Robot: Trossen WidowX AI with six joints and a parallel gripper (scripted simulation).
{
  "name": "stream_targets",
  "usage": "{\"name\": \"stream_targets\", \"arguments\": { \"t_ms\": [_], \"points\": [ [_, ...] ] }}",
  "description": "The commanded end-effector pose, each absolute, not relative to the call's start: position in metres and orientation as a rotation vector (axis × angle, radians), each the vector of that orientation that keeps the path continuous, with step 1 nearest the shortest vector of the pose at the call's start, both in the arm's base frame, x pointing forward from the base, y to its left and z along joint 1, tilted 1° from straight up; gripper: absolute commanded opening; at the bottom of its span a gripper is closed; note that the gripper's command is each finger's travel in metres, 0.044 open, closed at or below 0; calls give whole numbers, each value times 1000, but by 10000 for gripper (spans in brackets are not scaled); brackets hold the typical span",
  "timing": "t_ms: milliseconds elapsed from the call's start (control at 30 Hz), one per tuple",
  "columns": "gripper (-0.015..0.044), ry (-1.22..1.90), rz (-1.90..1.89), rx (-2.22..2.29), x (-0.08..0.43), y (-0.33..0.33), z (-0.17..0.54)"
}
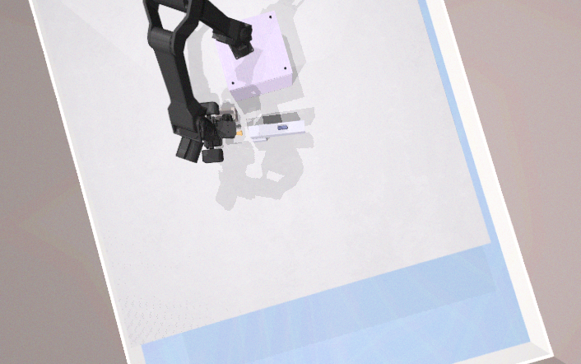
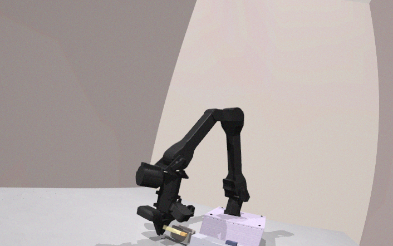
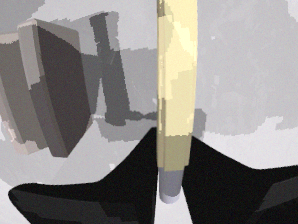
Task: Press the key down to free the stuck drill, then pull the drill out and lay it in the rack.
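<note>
My gripper (image 2: 161,230) (image 3: 164,132) is shut on the drill, a slim pale-yellow bar with a grey tip. The drill (image 1: 239,133) (image 2: 175,230) (image 3: 179,90) points toward the white block; its orange end shows just short of that block, with a small gap. The white block (image 1: 296,128) (image 2: 199,240) stands to the right of the gripper. The dark blue key (image 1: 282,127) (image 2: 231,242) sits on its top; whether it is pressed down cannot be told. A grey-brown slotted piece, apparently the rack (image 1: 230,112) (image 2: 177,237) (image 3: 61,95), stands close beside the drill, which is not in it.
A pale lilac box (image 1: 263,51) (image 2: 231,231) stands behind the white block, with the arm's base on it. The arm reaches over its left side. A blue strip (image 1: 321,317) runs along the table's front and right edges, inside a white rim.
</note>
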State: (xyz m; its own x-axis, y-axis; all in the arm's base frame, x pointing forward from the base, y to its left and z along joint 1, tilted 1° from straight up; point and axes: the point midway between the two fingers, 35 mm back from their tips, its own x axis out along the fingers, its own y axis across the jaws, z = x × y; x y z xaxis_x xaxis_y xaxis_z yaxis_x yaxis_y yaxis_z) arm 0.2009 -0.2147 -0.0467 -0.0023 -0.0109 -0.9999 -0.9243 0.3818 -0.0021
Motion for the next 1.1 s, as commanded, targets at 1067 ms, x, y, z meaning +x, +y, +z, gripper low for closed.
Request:
{"name": "stream_targets", "arguments": {
  "t_ms": [1067],
  "points": [
    [0,1380,908,-928,201,-211,-31]
  ]
}}
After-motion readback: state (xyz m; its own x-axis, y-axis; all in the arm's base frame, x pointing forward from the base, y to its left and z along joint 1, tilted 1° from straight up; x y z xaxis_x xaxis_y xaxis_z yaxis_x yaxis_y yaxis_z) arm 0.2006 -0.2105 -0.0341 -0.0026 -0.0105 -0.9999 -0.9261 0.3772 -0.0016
